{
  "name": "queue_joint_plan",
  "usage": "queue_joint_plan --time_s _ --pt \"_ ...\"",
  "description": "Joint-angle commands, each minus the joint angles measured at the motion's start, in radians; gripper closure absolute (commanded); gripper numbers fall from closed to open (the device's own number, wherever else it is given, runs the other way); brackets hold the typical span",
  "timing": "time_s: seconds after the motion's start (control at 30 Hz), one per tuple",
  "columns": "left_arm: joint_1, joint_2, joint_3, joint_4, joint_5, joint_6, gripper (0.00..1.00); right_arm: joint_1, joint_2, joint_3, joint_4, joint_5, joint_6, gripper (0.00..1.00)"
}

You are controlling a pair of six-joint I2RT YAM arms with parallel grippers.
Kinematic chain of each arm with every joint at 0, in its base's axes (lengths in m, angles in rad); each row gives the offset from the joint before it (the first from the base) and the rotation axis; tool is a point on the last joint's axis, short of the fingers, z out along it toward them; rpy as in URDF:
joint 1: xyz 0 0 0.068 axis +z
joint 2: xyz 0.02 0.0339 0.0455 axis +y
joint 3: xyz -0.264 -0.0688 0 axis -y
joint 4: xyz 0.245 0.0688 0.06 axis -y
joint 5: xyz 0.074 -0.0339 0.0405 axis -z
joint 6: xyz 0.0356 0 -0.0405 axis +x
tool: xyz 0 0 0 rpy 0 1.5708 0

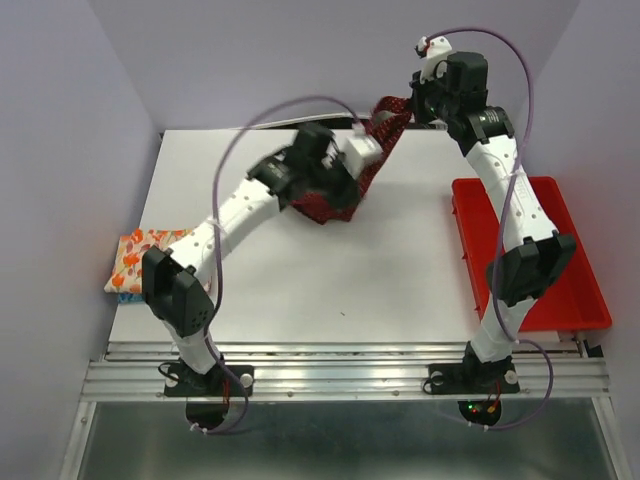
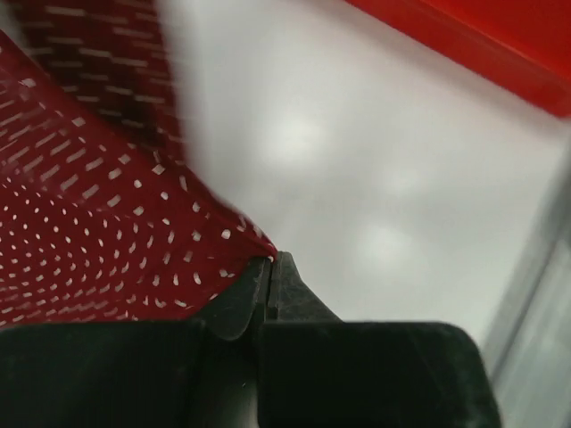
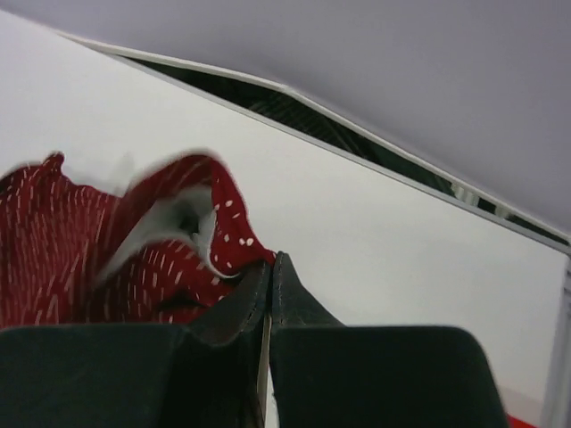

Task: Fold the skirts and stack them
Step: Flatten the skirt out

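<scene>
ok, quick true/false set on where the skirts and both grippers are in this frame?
1. Both the left gripper and the right gripper are shut on the dark red skirt. True.
2. A folded skirt lies in the red tray. False: no skirt shows in it; the folded ones are at the left edge of the table.
3. The cream-white skirt lies on top of the blue skirt. True.
4. The dark red skirt lies spread flat in the middle of the table. False: it hangs bunched between the two grippers, towards the far edge.
</scene>
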Motion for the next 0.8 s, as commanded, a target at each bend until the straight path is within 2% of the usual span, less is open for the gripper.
queue_joint_plan --time_s 0.0,0.03,0.07,0.13,0.2,0.33,0.43,0.77 --pt "-0.132 -0.275 -0.094 0.038 0.031 0.085 1.0 -0.029 0.015 0.043 -0.012 0.062 -0.011 0.99" --pt "-0.073 -0.269 -0.071 0.037 0.034 0.08 1.0 -0.029 0.008 0.041 -0.009 0.079 -0.02 0.99" --pt "0.067 -0.251 0.003 0.043 0.04 0.031 1.0 -0.029 0.001 0.035 0.008 0.111 -0.031 0.99" --pt "0.2 -0.229 0.114 0.052 0.064 -0.022 1.0 -0.029 -0.018 0.029 0.023 0.143 -0.057 0.99" --pt "0.292 -0.208 0.16 0.052 0.066 -0.044 1.0 -0.029 -0.025 0.029 0.032 0.162 -0.068 0.99" --pt "0.321 -0.202 0.19 0.045 0.063 -0.047 1.0 -0.029 -0.025 0.038 0.037 0.176 -0.075 0.99" --pt "0.321 -0.232 0.116 0.103 0.057 -0.072 1.0 -0.029 -0.025 0.041 0.043 0.188 -0.085 0.99" --pt "0.331 -0.263 0.035 0.15 -0.017 -0.078 1.0 -0.029 -0.004 0.076 0.014 0.158 -0.105 0.99"
